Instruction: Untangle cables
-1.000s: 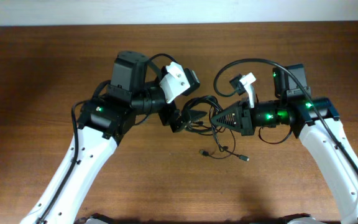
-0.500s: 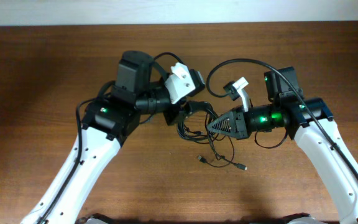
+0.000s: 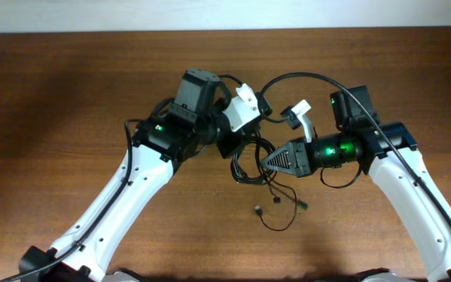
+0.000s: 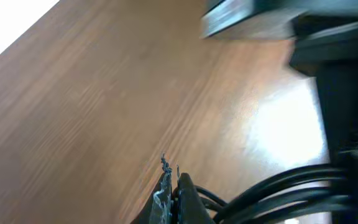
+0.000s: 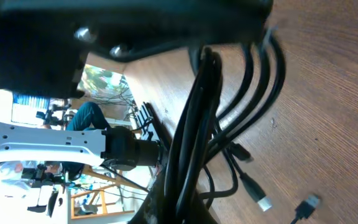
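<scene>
The cables (image 3: 247, 160) hang as one dark bunch near the middle of the bench (image 3: 69, 94), a little toward its far edge, caught between the two grippers that meet there. The left gripper (image 3: 232, 149) reaches in from the left, and its jaws are closed on the upper left side of the bunch. In the left wrist view its fingertips (image 4: 169, 186) press together with no gap, and several black cords (image 4: 278, 186) run out to the right from just beside them. The right gripper (image 3: 268, 160) points in from the right, its jaws closed on the cables as well. In the right wrist view a tight sheaf of cords (image 5: 194, 124) rises from between its fingers at the bottom edge of that view and goes up to the dark underside of the left gripper. Other strands (image 5: 260, 93) bow out to the right of the sheaf in slack curves. Below the bunch, toward the near edge of the bench, a thin loose loop (image 3: 282, 222) hangs above the wood, with small plug ends (image 3: 257, 209) dangling apart from each other beside it. The same plugs (image 5: 263, 202) show close up in the right wrist view, one silver-tipped, hanging low over the wood. Both white arms (image 3: 116, 204) bend in from the near corners, and green lights (image 3: 337, 146) glow on the right one.
</scene>
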Robot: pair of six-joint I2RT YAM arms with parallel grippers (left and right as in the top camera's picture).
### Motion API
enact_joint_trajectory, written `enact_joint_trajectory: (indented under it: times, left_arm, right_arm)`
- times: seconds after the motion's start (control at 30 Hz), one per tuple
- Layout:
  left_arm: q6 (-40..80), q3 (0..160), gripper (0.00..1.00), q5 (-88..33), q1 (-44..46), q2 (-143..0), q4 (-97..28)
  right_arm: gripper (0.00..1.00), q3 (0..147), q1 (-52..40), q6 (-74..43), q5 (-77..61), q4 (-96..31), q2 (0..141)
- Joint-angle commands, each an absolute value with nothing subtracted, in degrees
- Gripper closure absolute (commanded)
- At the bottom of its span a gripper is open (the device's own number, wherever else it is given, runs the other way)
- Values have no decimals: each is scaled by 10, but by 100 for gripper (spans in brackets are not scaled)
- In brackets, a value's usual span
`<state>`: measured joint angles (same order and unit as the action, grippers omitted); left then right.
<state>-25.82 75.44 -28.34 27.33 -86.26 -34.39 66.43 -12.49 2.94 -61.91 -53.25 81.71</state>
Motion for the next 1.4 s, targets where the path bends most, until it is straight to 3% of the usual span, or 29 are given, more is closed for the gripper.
enact_joint_trajectory:
  times: [0.0,0.13,0.2,0.37,0.43,0.5,0.63,0.7,0.77,0.83,0.9,1.03,1.07,1.17,1.23,1.37]
  left_arm:
    - [-200,759,100,-72,261,-870,-351]
    - [-169,759,100,6,261,-872,-392]
    - [-82,759,100,93,248,-872,-426]
    - [169,759,100,169,150,-872,-447]
    - [206,759,100,106,95,-872,-436]
    - [175,759,100,-85,56,-872,-392]
    - [111,759,100,-207,55,-872,-338]
    - [83,759,100,-317,55,-872,-347]
    - [63,759,100,-351,55,-872,-347]
    - [53,759,100,-459,55,-872,-338]
    - [-5,759,100,-538,55,-872,-335]
    - [41,759,100,-568,55,-872,-335]
    - [92,759,100,-568,55,-872,-334]
    - [430,759,100,-508,55,-872,-324]
    - [678,759,100,-476,55,-872,-323]
    - [836,759,100,-487,55,-872,-324]
  right_arm:
    - [96,667,-128,36,-658,-536,809]
    - [96,667,-127,36,-664,-536,809]
    - [96,667,-127,36,-662,-535,809]
    - [96,667,-127,36,-662,-532,809]
    - [96,667,-128,35,-662,-532,809]
    - [96,667,-129,-34,-662,-532,809]
    - [94,667,-135,-39,-647,-532,809]
    - [88,667,-135,-39,-611,-532,809]
    - [79,667,-135,-40,-592,-532,809]
    - [59,667,-135,-39,-591,-532,810]
    - [46,667,-135,-39,-591,-531,810]
    - [15,667,-135,-92,-590,-518,811]
    - [2,667,-135,-143,-590,-505,811]
    - [2,666,-159,-168,-568,-488,811]
    - [1,666,-200,-314,-437,-508,811]
    - [2,665,-298,-585,-191,-490,811]
